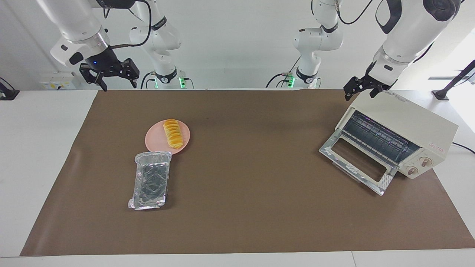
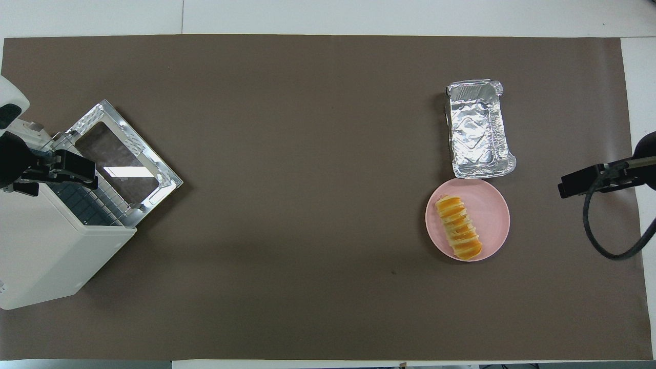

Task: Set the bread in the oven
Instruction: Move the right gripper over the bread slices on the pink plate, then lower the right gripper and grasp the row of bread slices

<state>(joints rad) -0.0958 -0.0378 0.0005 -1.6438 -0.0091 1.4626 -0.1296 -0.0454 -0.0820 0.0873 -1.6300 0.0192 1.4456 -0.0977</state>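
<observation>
Golden bread (image 1: 173, 133) lies untouched on a pink plate (image 1: 155, 139), foil tray (image 1: 150, 180) touching the plate's rim. At the left arm's end the oven (image 1: 402, 126) stands door down, ready. Left gripper (image 1: 362, 91) hangs wide open, empty, over its top; right gripper (image 1: 110, 75), equally spread, moves near the mat's edge. Nothing blocks the way.

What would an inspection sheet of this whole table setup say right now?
Surface: brown mat over white table.
Job's things: bread lies on pink plate; oven at the left arm's end, door down.
Clutter: empty foil tray beside the plate, farther from the robots.
Grippers: right gripper open, up over the mat's edge; left gripper open, above the oven's top.
Cables: black cable on the right arm.
Surroundings: white wall.
</observation>
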